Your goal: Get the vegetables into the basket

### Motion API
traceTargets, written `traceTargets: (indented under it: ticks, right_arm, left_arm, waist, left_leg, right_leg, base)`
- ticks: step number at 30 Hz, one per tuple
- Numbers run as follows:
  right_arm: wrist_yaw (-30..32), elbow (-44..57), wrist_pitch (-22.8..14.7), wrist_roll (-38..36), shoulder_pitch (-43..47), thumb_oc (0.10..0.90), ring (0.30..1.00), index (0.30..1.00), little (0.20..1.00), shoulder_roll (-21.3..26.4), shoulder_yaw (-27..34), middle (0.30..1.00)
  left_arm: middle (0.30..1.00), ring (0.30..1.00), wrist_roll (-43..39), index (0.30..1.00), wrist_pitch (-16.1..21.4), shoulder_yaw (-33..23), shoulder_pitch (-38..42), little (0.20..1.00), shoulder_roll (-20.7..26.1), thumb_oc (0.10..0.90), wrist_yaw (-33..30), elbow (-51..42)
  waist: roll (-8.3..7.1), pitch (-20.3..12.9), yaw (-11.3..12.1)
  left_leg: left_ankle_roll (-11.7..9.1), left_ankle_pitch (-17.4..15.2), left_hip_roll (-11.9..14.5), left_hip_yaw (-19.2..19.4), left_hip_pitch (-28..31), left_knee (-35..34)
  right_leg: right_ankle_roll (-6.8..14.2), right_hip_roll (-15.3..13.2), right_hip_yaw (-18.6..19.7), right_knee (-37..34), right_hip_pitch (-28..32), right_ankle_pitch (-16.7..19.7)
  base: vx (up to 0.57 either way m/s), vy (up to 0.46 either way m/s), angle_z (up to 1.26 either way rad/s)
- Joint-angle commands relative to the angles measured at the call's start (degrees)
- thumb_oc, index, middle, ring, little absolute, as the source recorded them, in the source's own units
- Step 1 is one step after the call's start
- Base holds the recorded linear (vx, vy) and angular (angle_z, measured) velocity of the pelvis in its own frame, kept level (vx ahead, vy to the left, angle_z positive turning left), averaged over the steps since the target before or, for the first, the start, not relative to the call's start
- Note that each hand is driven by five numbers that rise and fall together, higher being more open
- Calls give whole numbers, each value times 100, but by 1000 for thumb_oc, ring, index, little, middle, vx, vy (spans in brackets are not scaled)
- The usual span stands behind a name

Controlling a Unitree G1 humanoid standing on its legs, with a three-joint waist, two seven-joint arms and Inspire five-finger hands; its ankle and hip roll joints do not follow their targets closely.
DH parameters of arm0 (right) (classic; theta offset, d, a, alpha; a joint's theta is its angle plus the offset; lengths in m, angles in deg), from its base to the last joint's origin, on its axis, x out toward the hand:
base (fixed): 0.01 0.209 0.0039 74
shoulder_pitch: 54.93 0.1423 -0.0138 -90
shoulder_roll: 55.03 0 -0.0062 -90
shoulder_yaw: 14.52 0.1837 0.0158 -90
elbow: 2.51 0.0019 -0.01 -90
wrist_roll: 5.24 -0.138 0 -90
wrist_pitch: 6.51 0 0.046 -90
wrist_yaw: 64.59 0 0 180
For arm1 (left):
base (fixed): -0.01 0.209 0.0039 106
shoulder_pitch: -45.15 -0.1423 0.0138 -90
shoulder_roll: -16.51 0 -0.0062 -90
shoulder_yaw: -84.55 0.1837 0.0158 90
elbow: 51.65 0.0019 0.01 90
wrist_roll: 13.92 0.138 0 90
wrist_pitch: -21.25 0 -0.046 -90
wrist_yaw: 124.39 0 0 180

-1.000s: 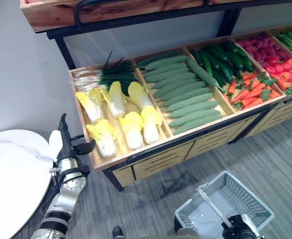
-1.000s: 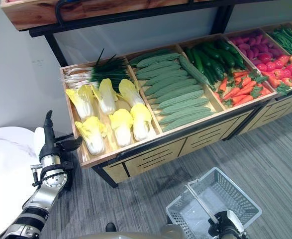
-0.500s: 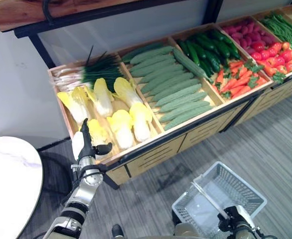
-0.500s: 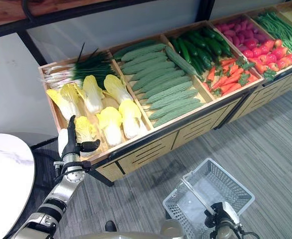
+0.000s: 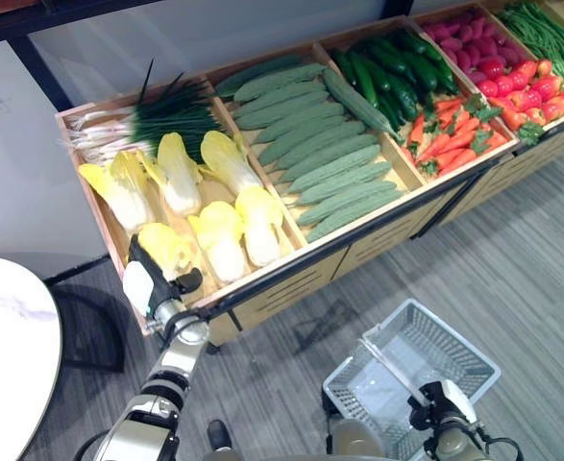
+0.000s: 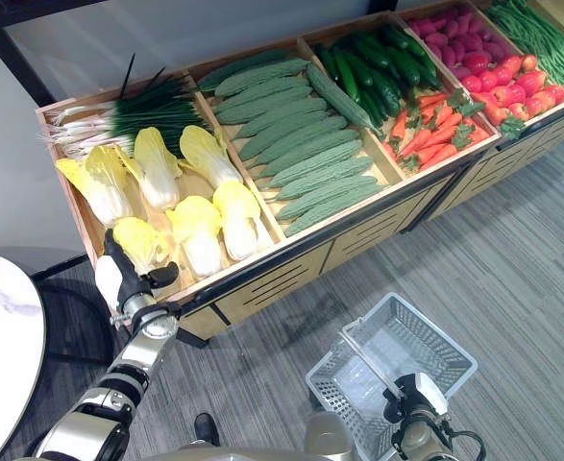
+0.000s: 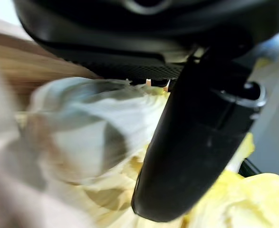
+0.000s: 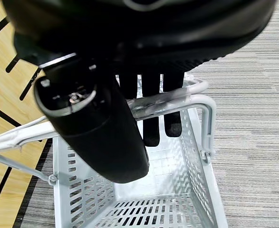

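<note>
The left hand [image 5: 152, 284] is reaching, fingers straight and thumb spread, against the nearest napa cabbage [image 5: 164, 247] at the front corner of the wooden crate [image 5: 262, 279]. The right hand [image 8: 144, 90] is curling its fingers round the white basket's handle [image 8: 196, 102], holding the basket [image 5: 464, 360] above the floor.

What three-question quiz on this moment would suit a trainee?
1. True or false: the basket already holds a vegetable.
2. Which vegetable is the left hand reaching: A cabbage, B carrot, C cucumber?
3. Fill in: the right hand is curled round the basket's ____.

Key: 1 false, the basket is empty. 2 A, the hand is at the front yellow cabbage. 3 handle.
</note>
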Motion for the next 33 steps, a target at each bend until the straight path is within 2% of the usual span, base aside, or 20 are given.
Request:
traceTargets:
  ticks: [1, 2, 5, 8, 9, 10, 12, 13, 14, 15, 17, 19, 20, 25, 28, 29, 30, 31, 32, 33]
  right_arm:
    - [265, -61, -44, -196, 137, 400, 300, 300, 300, 47, -113, 300]
    - [261, -87, -25, -203, 142, 400, 300, 300, 300, 53, -106, 300]
    - [194, -89, 91, -115, 194, 400, 300, 300, 300, 126, -107, 300]
    - [176, -78, 106, -74, 167, 400, 300, 300, 300, 138, -110, 300]
    - [154, -65, 111, -47, 147, 400, 300, 300, 300, 147, -97, 300]
    - [154, -64, 112, -47, 145, 400, 300, 300, 300, 147, -98, 300]
    - [140, -67, 116, -39, 127, 400, 300, 300, 300, 157, -55, 300]
    - [131, -27, 103, -33, 78, 400, 300, 300, 300, 140, -3, 300]
    - [131, -27, 104, -33, 77, 400, 300, 300, 300, 137, -6, 300]
    - [100, -19, 81, -37, 36, 400, 300, 300, 300, 126, 30, 300]
    - [77, -36, 75, -41, 17, 400, 300, 300, 300, 125, 51, 300]
    - [35, -12, 45, -63, -26, 400, 300, 300, 300, 94, 67, 300]
    - [14, -30, 20, -102, -43, 400, 300, 300, 300, 67, 106, 300]
    - [-25, -119, -36, -190, -91, 400, 300, 300, 300, 3, 134, 300]
    - [-53, -135, -98, -263, -127, 400, 300, 300, 300, -54, 154, 300]
    - [-86, -129, -149, -330, -133, 400, 300, 300, 300, -51, 172, 300]
    - [-132, -139, -146, -367, -156, 400, 300, 300, 300, -34, 208, 300]
    - [-132, -137, -145, -367, -155, 400, 300, 300, 300, -39, 204, 300]
    - [-207, -119, -133, -399, -163, 400, 300, 300, 300, -4, 255, 300]
    - [-262, -128, -117, -397, -165, 400, 300, 300, 300, -9, 235, 300]
  left_arm:
    - [542, 542, -757, 542, -173, -84, 292, 542, -58, 573, 172, 464]
    - [300, 300, -823, 300, -208, 2, 274, 300, -96, 400, 355, 612]
    - [300, 300, -1034, 300, -294, 142, 296, 300, -68, 400, 905, 818]
    - [300, 300, -1035, 300, -265, 138, 334, 300, 7, 400, 889, 541]
    - [300, 300, -975, 300, -210, 111, 340, 300, 83, 400, 824, 45]
    - [300, 300, -973, 300, -215, 110, 335, 300, 83, 400, 823, 38]
    - [300, 300, -918, 300, -142, 57, 342, 300, 171, 400, 734, -578]
    - [300, 300, -711, 300, -32, -55, 333, 300, 294, 400, 558, -1498]
    - [300, 300, -707, 300, -44, -59, 323, 300, 296, 400, 559, -1515]
    - [300, 300, -416, 300, -16, -113, 305, 300, 404, 400, 473, -2228]
    - [300, 300, -286, 300, -8, -168, 265, 300, 443, 400, 463, -2569]
    - [300, 300, -90, 300, 59, -277, 181, 300, 503, 400, 475, -3300]
    - [300, 300, 29, 300, 226, -345, 114, 300, 541, 400, 494, -3916]
    - [300, 300, 228, 300, 427, -408, 78, 300, 602, 400, 465, -4726]
    - [300, 300, 441, 300, 524, -266, 11, 300, 742, 400, 670, -5281]
    - [300, 300, 297, 300, 678, -44, -87, 300, 864, 400, 1116, -5431]
    - [300, 300, -483, 300, 1010, 83, -296, 300, 985, 400, 1786, -5547]
    - [300, 300, -500, 300, 1012, 73, -300, 300, 995, 400, 1802, -5551]
    - [300, 300, -1785, 300, 1274, 207, -479, 300, 1086, 400, 2625, -5725]
    - [300, 300, -2130, 300, 1367, 199, -515, 300, 1098, 400, 2801, -5783]
  waist:
    - [-176, -30, 46]
    - [-171, -28, 48]
    - [-109, -29, 47]
    - [-106, -42, 58]
    - [-107, -51, 70]
    - [-107, -51, 69]
    - [-107, -61, 89]
    - [-117, -50, 121]
    - [-121, -66, 118]
    - [-138, -72, 144]
    - [-147, -75, 157]
    - [-168, -81, 184]
    - [-189, -83, 220]
    - [-245, -115, 263]
    - [-275, -131, 280]
    - [-273, -127, 275]
    - [-254, -111, 287]
    - [-264, -126, 286]
    - [-231, -116, 294]
    - [-231, -145, 296]
  left_leg:
    - [-93, -168, 97, -400, 25, 10]
    - [-88, -167, 91, -402, 25, 10]
    - [-67, -188, 46, -438, 50, 10]
    - [-57, -211, 32, -451, 68, 10]
    - [-53, -225, 24, -463, 80, 10]
    - [-53, -225, 24, -464, 82, 10]
    - [-48, -235, 16, -484, 91, 10]
    - [-41, -264, 6, -521, 119, 10]
    - [-41, -250, 3, -521, 97, 10]
    - [-39, -258, 5, -533, 95, 10]
    - [-35, -264, 4, -550, 97, 10]
    - [-31, -271, 6, -569, 96, 10]
    - [-28, -282, 1, -588, 87, 10]
    - [-23, -303, -8, -603, 85, 10]
    - [-14, -316, -19, -624, 77, 10]
    - [-8, -321, -34, -629, 73, 10]
    - [-1, -340, -46, -636, 103, 10]
    - [1, -318, -50, -633, 77, 10]
    - [4, -328, -58, -642, 103, 10]
    - [7, -316, -69, -642, 88, 10]
  right_leg:
    - [183, -291, -293, 2, 6, -130]
    - [185, -296, -297, 2, 8, -126]
    - [202, -332, -321, 2, 57, -124]
    - [208, -347, -328, 2, 79, -121]
    - [209, -352, -337, 2, 99, -129]
    - [209, -353, -337, 2, 101, -130]
    - [214, -362, -363, 2, 127, -137]
    - [230, -374, -391, 2, 181, -160]
    - [227, -377, -388, 2, 159, -149]
    - [237, -389, -412, 2, 179, -157]
    - [242, -395, -426, 2, 198, -165]
    - [252, -406, -448, 2, 223, -172]
    - [256, -409, -468, 2, 238, -180]
    - [268, -433, -506, 2, 261, -170]
    - [278, -459, -526, 2, 269, -163]
    - [288, -467, -523, 2, 271, -156]
    - [292, -474, -530, 2, 310, -171]
    - [288, -478, -522, 2, 281, -153]
    - [291, -482, -532, 2, 313, -158]
    - [285, -491, -528, 2, 297, -146]
  base:
    - [0, 0, 0]
    - [-4, 30, 1]
    - [1, 64, 2]
    - [1, 23, 2]
    - [0, 0, 0]
    - [0, 0, 0]
    - [4, 5, 8]
    - [-3, -1, 10]
    - [-7, -1, 6]
    - [-11, -2, 9]
    - [-3, 2, 9]
    - [-9, 1, 8]
    - [-15, 0, 6]
    - [-6, -2, 5]
    - [-5, 3, 2]
    - [-10, 22, 7]
    - [-13, 18, 6]
    - [0, 0, 0]
    - [0, 0, 0]
    - [0, 0, 0]
